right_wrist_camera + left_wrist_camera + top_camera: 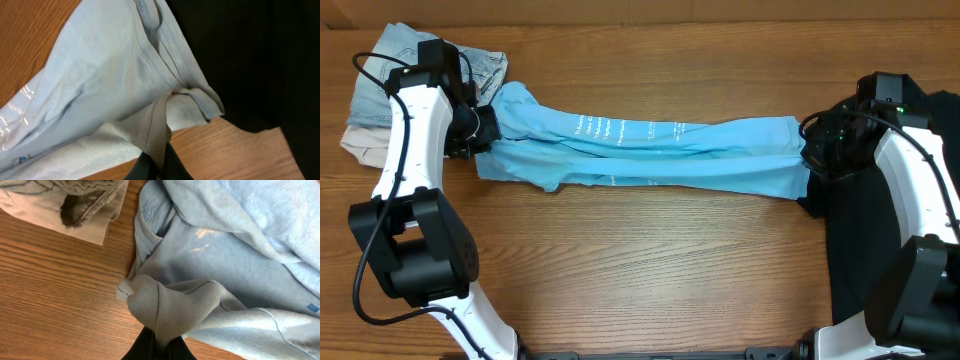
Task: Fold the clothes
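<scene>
The sky-blue T-shirt [640, 150] with white lettering lies stretched in a long band across the table between both arms. My left gripper [480, 130] is shut on its left end; the left wrist view shows the fabric [210, 265] pinched between the black fingers [157, 347]. My right gripper [812, 155] is shut on its right end; the right wrist view shows a hemmed fold [115, 90] held in the fingers [157, 167]. The black T-shirt [880, 230] lies under the right arm and shows in the right wrist view [250, 55].
A pile of light grey and beige garments [380, 90] lies at the far left corner, behind the left arm; it also shows in the left wrist view [65, 205]. Bare wooden tabletop [650, 270] fills the front.
</scene>
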Motion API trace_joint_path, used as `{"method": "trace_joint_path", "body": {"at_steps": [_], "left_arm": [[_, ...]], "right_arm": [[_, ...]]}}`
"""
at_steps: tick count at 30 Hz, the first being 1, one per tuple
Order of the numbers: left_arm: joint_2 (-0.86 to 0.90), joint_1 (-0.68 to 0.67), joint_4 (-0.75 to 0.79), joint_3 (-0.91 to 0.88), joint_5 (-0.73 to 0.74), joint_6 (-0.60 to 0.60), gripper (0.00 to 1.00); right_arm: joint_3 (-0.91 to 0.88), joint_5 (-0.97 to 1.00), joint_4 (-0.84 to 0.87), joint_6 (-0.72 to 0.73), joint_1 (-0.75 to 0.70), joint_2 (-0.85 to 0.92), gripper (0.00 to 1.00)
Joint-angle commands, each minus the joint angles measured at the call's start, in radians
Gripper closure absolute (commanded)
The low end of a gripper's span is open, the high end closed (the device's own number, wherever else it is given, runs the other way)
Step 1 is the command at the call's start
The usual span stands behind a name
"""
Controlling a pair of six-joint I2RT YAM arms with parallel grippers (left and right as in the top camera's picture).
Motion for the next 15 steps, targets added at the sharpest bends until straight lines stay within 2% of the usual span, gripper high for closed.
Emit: {"method": "trace_joint_path", "body": {"at_steps": [1,10,11,12,13,14,15], "left_arm": [[-0.034,-0.019,0.016,-0.016,0.004,-0.010,0.92],[-0.034,-0.041,0.093,-0.071,-0.018,-0.011,0.84],[-0.034,-0.041,0.101,-0.071,-0.018,-0.011,0.82],[-0.034,-0.041,0.117,-0.071,-0.018,-0.011,0.71],[-0.034,-0.041,0.126,-0.071,-0.017,-0.011,0.47],[-0.034,-0.041,0.134,-0.071,-0.018,-0.010,0.30],[-0.034,-0.041,0.135,-0.071,-0.024,0.007,0.22]], "right_arm": [[0.007,0.003,0.017,0.005,0.002,0.002,0.96],[0.006,0.003,0.052,0.005,0.002,0.002,0.96],[0.007,0.004,0.058,0.005,0.002,0.002,0.96],[0.006,0.011,0.069,0.005,0.002,0.002,0.92],[0.007,0.017,0.075,0.006,0.002,0.002,0.67],[0.007,0.024,0.082,0.006,0.001,0.002,0.40],[0.007,0.029,0.087,0.009,0.001,0.002,0.20]]}}
